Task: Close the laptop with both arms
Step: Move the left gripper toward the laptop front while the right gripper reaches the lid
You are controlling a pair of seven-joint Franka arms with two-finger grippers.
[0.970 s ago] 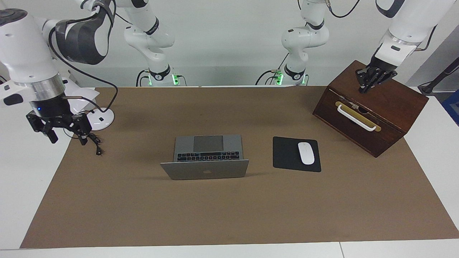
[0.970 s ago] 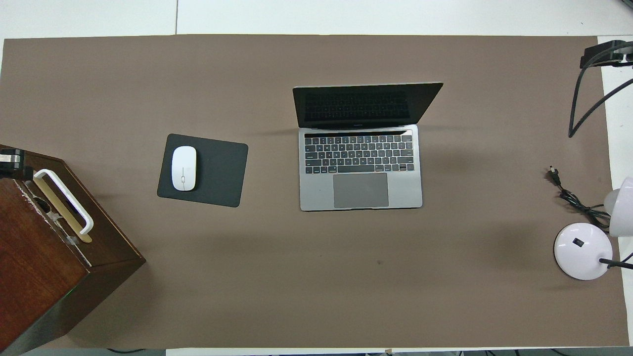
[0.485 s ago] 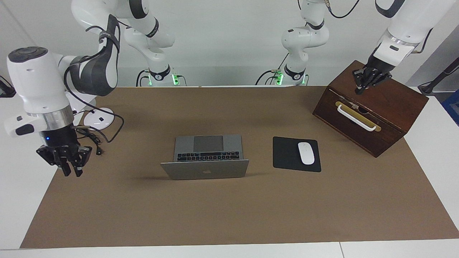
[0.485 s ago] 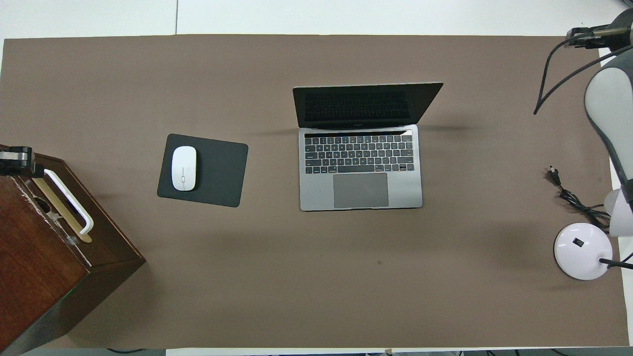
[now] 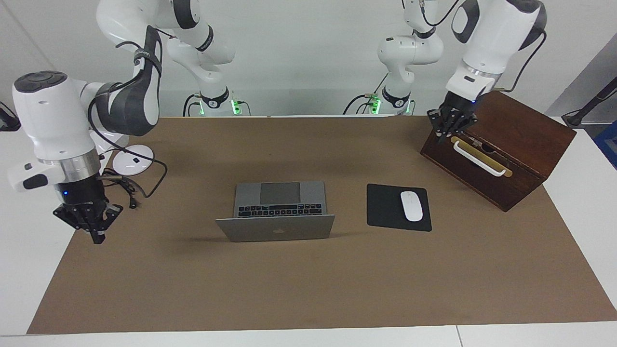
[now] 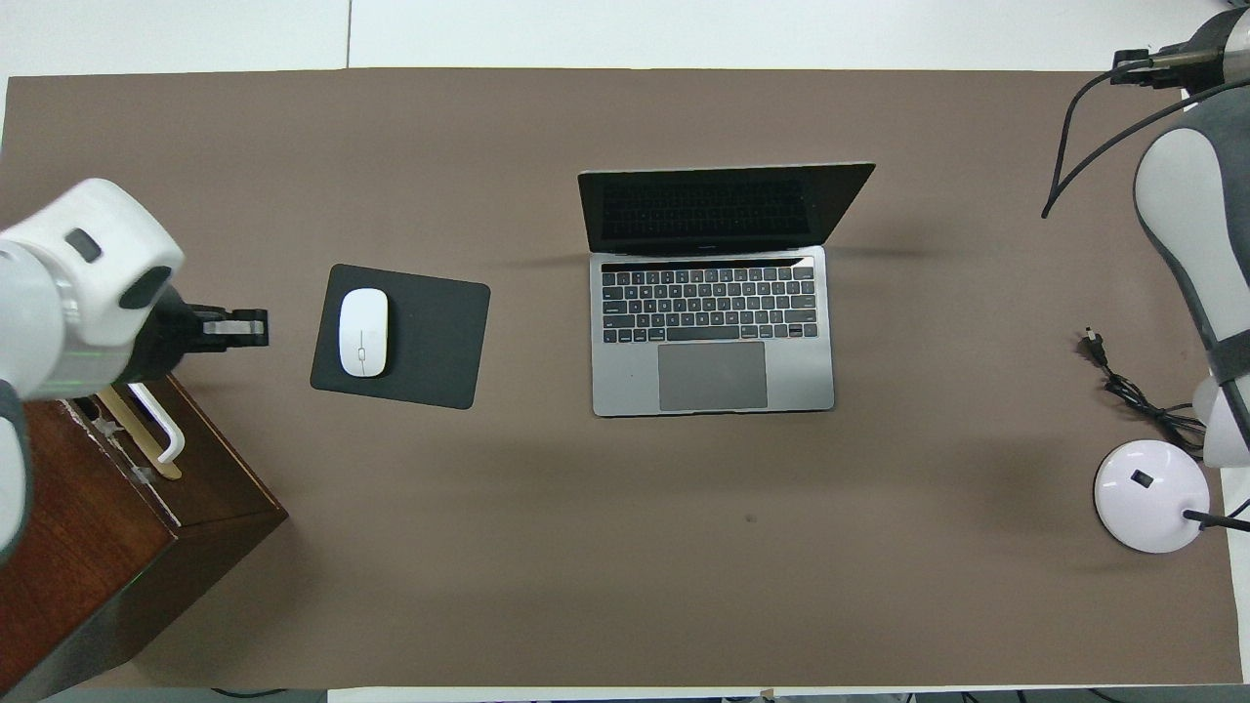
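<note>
Laptop [image 5: 275,212] open mid-bench: rigid, thin, slippery; lid's top edge to be pushed. Left gripper [image 5: 442,139] and right gripper [image 5: 98,237]: jaws closed, empty.

Laptop [image 5: 275,227]: a pale apple logo sits at the centre of the lid's outer face, the only brand mark that can be made out. The keys carry pale legends, probably letters, too small to read in either view. No readable text, number or label shows on any other object.
</note>
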